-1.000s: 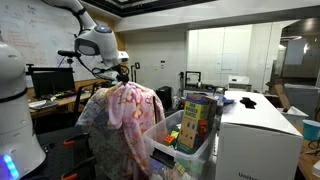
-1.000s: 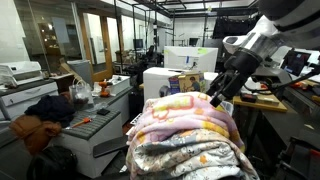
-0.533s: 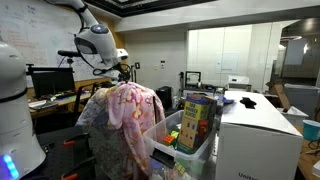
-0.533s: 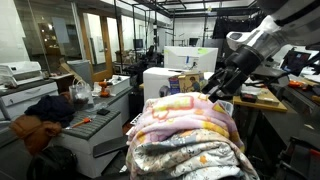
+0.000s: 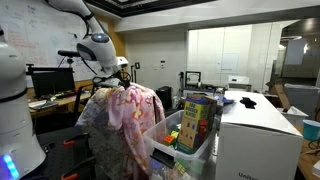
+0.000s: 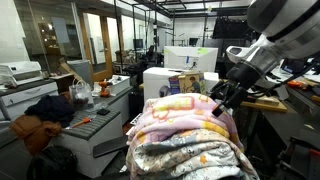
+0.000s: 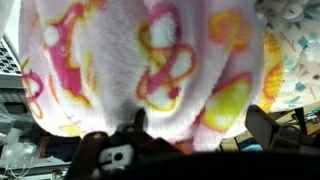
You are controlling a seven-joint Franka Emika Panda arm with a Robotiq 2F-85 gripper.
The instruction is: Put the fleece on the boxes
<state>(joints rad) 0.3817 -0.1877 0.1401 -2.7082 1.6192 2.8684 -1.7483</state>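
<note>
Over the last second you dipped the gripper (image 6: 217,106) onto the top fold of the fleece (image 5: 125,115), jaws spread wide in the wrist view, presumably to pinch it there, since the fleece hung draped beside the boxes (image 5: 197,118), not yet on them.

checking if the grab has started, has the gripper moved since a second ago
Yes. In an exterior view the gripper has shifted a little down, toward the pink blanket.
</note>
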